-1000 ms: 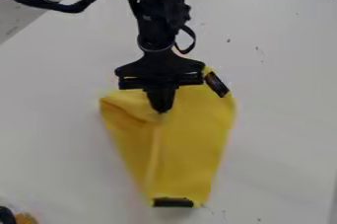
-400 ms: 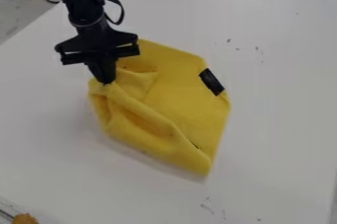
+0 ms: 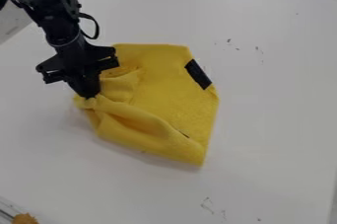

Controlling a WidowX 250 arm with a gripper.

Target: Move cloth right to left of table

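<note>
View: clock directions are read on the camera view, 12 at its top edge.
Arm: black (image 3: 56, 25), in from between 10 and 11 o'clock, slanting down to the gripper.
Gripper: at 9 o'clock from the middle of the view, hanging tips down (image 3: 87, 94) over the cloth's 9 o'clock side.
Grip: closed on a pinch of bunched cloth.
Cloth: yellow (image 3: 161, 92), on the table, around the middle of the view and reaching out toward 9 o'clock.
Cloth, 12 to 3 o'clock: spread fairly flat.
Cloth, 9 to 5 o'clock: gathered; a thick fold runs from the fingertips toward 4 o'clock, and a corner points to 5.
Black patch: a strip on the cloth (image 3: 198, 74), near its 2 o'clock edge, set at a slant.
Cable loop: black, sticking out from the arm (image 3: 96, 28), 12 o'clock of the gripper.
Table: white top (image 3: 276, 119), with small dark marks toward 1, 2 and 5 o'clock.
Orange-brown thing: partly cut off by the view's edge (image 3: 25, 219), between 7 and 8 o'clock, well apart from the cloth. Beside it is a thin grey strip (image 3: 6, 215); whether this belongs to a container I cannot tell.
</note>
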